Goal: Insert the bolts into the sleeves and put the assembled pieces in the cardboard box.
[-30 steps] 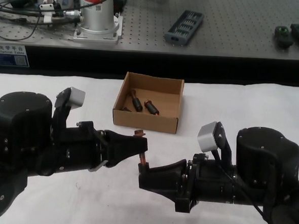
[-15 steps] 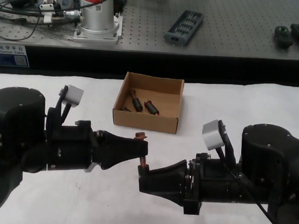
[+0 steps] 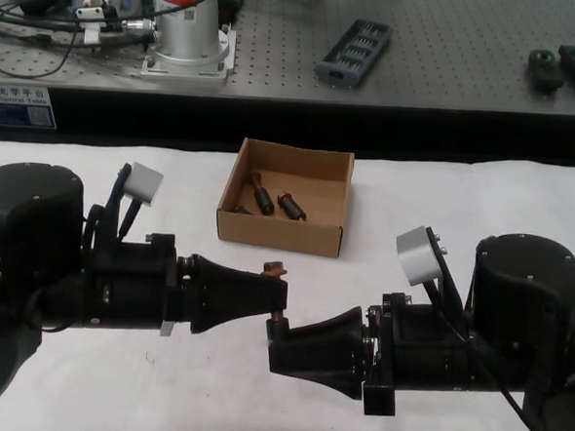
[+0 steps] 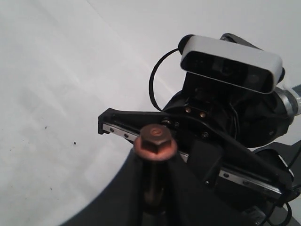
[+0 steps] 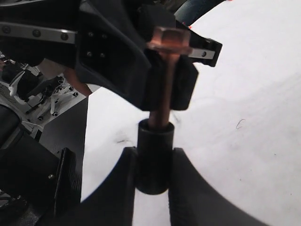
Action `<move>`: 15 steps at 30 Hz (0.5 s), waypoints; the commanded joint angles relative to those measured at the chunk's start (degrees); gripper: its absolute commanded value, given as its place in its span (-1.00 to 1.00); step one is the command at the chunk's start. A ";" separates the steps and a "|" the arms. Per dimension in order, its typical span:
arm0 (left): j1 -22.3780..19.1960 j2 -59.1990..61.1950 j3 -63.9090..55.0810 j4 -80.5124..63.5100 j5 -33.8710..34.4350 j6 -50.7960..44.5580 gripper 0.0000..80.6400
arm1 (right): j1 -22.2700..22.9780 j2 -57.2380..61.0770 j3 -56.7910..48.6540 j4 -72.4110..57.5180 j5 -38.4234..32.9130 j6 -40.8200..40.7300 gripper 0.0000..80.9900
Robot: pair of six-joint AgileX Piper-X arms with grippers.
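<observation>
My left gripper (image 3: 277, 291) is shut on a copper bolt (image 3: 273, 269) with a hex head, held upright above the white cloth; the left wrist view shows the bolt (image 4: 155, 146) head-on between my fingers. My right gripper (image 3: 280, 340) is shut on a black sleeve (image 5: 154, 155) directly beneath it. In the right wrist view the bolt (image 5: 168, 70) shaft enters the sleeve's top, with the left gripper (image 5: 164, 89) clamped around the shaft just above. The cardboard box (image 3: 284, 237) stands behind the grippers and holds several assembled pieces (image 3: 277, 201).
White cloth (image 3: 464, 202) covers the bench around the box. Behind it lies a perforated metal table with a silver post (image 3: 187, 19), a blue-grey rack (image 3: 354, 50) and two dark green parts (image 3: 562, 68).
Both arms have shifted slightly. The bolt has sunk lower toward the sleeve, so less of its shaft shows between the two grippers.
</observation>
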 commanded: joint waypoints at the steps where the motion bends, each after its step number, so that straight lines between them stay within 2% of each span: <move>1: -1.71 0.71 1.41 5.10 7.55 -1.28 -0.98 | -0.25 -2.63 -2.64 -7.00 3.55 -1.47 -0.87; 7: -3.48 0.71 1.41 5.10 7.55 -1.28 -0.98 | 1.80 -2.63 -2.64 -5.62 3.55 -1.47 -0.87; 15: -3.47 0.71 1.41 5.23 7.42 0.20 -0.98 | 1.20 -2.63 -2.76 -4.39 4.40 -1.47 -0.87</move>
